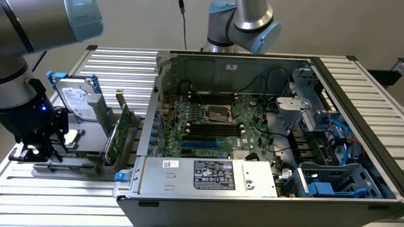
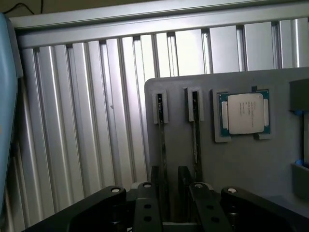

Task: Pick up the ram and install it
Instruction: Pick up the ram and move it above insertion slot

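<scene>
The step in hand looks to be the grasp of the ram (image 2: 162, 140), which stands on edge in a slot of the grey tray (image 2: 241, 164). To do it well, the gripper (image 2: 169, 181) should be centred so that both fingers meet the flat faces of the thin board together. It should also sit low enough on the tray for a firm hold, and stay square to the stick so that the stick does not twist in its slot. Closing should be gentle, since the board is thin and carries small chips.

The gripper is partly open, one finger on each side of the ram, and holds nothing. Whether either finger touches the board cannot be told. In the exterior view the gripper (image 1: 38, 153) hangs over the tray's near end.

A second stick (image 2: 196, 140) stands just beside the first on the tray, outside the fingers, and a careless approach could knock it. Farther along the tray lies the square processor (image 2: 244, 112). The ribbed metal counter (image 2: 87, 121) runs beyond the tray. Well apart from the tray, the open computer case (image 1: 208, 175) shows its black memory slots (image 1: 215, 128).
</scene>
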